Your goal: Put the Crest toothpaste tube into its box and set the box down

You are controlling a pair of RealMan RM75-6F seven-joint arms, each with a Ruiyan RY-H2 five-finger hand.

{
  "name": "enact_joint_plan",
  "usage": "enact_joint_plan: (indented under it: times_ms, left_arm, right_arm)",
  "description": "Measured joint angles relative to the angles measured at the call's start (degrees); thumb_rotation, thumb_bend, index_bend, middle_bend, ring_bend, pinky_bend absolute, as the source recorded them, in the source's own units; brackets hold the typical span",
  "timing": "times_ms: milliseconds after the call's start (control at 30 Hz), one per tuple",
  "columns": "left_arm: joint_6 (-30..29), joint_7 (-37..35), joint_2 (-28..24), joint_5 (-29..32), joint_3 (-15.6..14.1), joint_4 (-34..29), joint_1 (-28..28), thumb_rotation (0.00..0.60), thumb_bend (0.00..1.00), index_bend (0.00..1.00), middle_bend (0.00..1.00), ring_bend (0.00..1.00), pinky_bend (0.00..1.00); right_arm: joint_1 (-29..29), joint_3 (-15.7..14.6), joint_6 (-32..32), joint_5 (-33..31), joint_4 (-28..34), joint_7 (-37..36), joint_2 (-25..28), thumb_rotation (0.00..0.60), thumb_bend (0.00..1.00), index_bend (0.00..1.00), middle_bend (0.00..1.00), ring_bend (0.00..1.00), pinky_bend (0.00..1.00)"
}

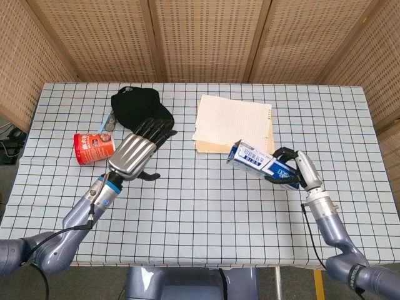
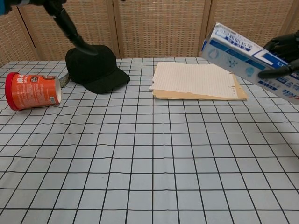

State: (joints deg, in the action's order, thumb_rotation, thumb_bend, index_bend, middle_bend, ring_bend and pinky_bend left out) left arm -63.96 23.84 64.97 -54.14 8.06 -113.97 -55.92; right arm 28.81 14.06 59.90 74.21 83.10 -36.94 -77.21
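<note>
White-and-blue cardboard Crest toothpaste box [image 1: 261, 164] is clamped in the right hand [image 1: 294, 172] above the checked tablecloth [image 1: 206, 206] — its long axis tilts up-left, near the notepad [image 1: 232, 122] — while the left hand [image 1: 134, 153], fingers apart, holds nothing.

We seem to be in a staged test space rather than a lived-in room. Tall woven-wicker folding screens with wooden frames [image 1: 206, 37] close in the back and sides, and the bench, covered in a pale blue cloth with a black grid [image 1: 206, 206], carries unrelated props: a black baseball cap [image 1: 139, 111], a red snack tub on its side [image 1: 94, 148], and a tan folder under lined paper [image 1: 232, 122].
</note>
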Motion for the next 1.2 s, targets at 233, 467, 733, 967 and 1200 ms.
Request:
enact_joint_plan:
  times_ms: [233, 467, 733, 967, 1200]
  left_arm:
    - [-4.48, -2.43, 0.67, -6.86, -5.04, -0.56, 7.48, 0.600, 0.05, 0.12, 0.00, 0.00, 0.00]
    - [-9.15, -4.02, 2.67, -12.60, -9.42, 2.40, 14.58, 0.600, 0.05, 0.12, 0.00, 0.00, 0.00]
    - [-13.89, -7.65, 5.70, -18.74, -12.94, 8.73, 22.62, 0.600, 0.05, 0.12, 0.00, 0.00, 0.00]
    - [-17.54, -11.19, 6.48, -22.38, -14.50, 12.53, 28.65, 0.600, 0.05, 0.11, 0.00, 0.00, 0.00]
    - [-22.85, -12.46, 6.97, -24.81, -15.53, 15.57, 35.00, 0.600, 0.05, 0.10, 0.00, 0.00, 0.00]
  right_arm:
    - [-1.59, -3.46, -0.61, -2.81, -1.51, 11.12, -1.79, 0.600, 0.25, 0.77, 0.57, 0.55, 0.50]
    - [-2.55, -5.82, -0.64, -4.72, -2.09, 20.19, -4.84, 0.600, 0.25, 0.66, 0.46, 0.43, 0.38]
    - [-3.49, -7.58, 0.48, -6.25, -3.14, 30.45, -7.94, 0.600, 0.18, 0.19, 0.00, 0.00, 0.00]
    - [-5.96, -8.80, 5.29, -5.49, -2.57, 37.01, -7.25, 0.600, 0.17, 0.14, 0.00, 0.00, 0.00]
    - [-9.61, -11.75, 10.15, -1.08, 0.43, 38.80, -3.36, 0.600, 0.17, 0.14, 0.00, 0.00, 0.00]
